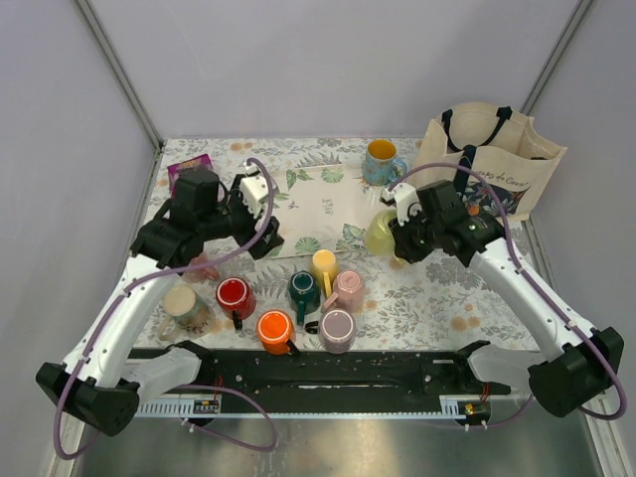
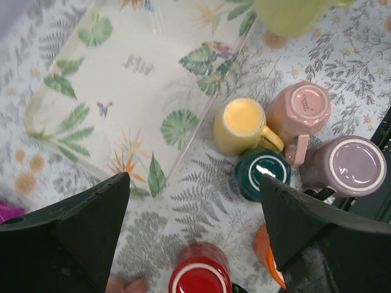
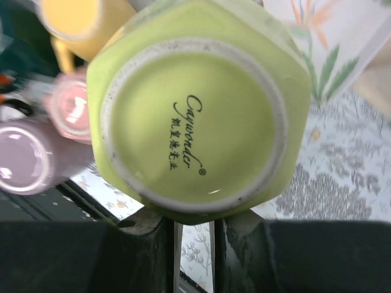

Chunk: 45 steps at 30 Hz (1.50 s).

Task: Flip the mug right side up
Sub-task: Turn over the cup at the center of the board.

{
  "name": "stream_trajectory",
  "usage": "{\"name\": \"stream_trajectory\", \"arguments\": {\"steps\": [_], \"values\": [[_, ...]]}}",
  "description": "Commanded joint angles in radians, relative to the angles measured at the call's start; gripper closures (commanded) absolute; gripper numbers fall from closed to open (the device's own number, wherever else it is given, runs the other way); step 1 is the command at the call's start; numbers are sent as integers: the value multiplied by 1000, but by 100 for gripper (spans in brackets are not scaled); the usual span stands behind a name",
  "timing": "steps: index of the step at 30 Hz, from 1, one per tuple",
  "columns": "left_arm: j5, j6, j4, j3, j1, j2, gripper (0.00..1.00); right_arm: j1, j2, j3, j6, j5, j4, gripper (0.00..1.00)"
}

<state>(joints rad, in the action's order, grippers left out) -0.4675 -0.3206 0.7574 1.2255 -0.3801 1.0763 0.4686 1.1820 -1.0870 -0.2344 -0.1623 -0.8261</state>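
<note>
The salmon-pink mug (image 1: 204, 268) stands on the cloth at the left, mostly hidden under my left arm. Only a sliver of it shows at the bottom edge of the left wrist view (image 2: 125, 284), so I cannot tell which way up it is. My left gripper (image 1: 256, 231) is open and empty, held above the cloth with its jaws wide apart (image 2: 195, 232), up and to the right of the mug. My right gripper (image 1: 402, 227) is shut on a lime-green mug (image 3: 195, 110), whose base faces the wrist camera, held at the tray's right end (image 1: 381, 234).
A cluster of mugs stands in front: beige (image 1: 184, 308), red (image 1: 234, 295), orange (image 1: 275, 331), teal (image 1: 303, 288), yellow (image 1: 325, 263), pale pink (image 1: 348, 288), mauve-grey (image 1: 338, 330). A floral tray (image 1: 318, 204), a blue mug (image 1: 381, 159) and a tote bag (image 1: 492, 159) lie behind.
</note>
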Motion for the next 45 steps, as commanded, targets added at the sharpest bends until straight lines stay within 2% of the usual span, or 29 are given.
{"name": "stream_trajectory", "arguments": {"steps": [1,6,10,13,15,17,18,23,25,29,31,33,35,36,39,42,45], "values": [[79,-187,-265,-64,-116,-99,10,-22,31,-174,-11,-262,-24,100],[197,-484,-482,-223,-273,-211,5,-65,68,-241,108,-668,-16,100],[251,-670,-657,-363,-361,-268,5,-122,117,-173,399,-997,189,100],[274,-780,-801,-471,-402,-283,4,-154,162,-153,481,-1110,290,100],[271,-816,-852,-500,-416,-273,2,-157,177,-108,674,-1192,503,100],[292,-801,-923,-512,-431,-251,2,-157,192,-15,1027,-1247,855,100],[311,-801,-975,-521,-440,-236,1,-157,199,16,1125,-1263,990,100],[371,-841,-1217,-550,-470,-148,3,-154,200,7,1100,-1281,944,100],[372,-853,-1250,-538,-470,-112,8,-156,194,15,1107,-1287,946,100],[350,-790,-1230,-483,-464,-56,36,-156,185,16,1115,-1290,947,100],[319,-746,-1209,-460,-456,-46,60,-156,183,12,1113,-1292,940,100],[287,-697,-1122,-411,-442,-33,82,-156,176,13,1103,-1287,918,100],[267,-628,-1016,-353,-422,-24,99,-157,169,16,1066,-1263,871,100],[254,-589,-973,-327,-413,-21,100,-168,162,22,1042,-1243,860,96],[228,-483,-804,-244,-390,-16,100,-228,151,-5,931,-1186,780,71],[207,-390,-579,-123,-390,4,100,-318,156,-129,712,-1067,560,54],[197,-281,-381,-22,-390,28,100,-341,165,-328,326,-860,244,51]]}}
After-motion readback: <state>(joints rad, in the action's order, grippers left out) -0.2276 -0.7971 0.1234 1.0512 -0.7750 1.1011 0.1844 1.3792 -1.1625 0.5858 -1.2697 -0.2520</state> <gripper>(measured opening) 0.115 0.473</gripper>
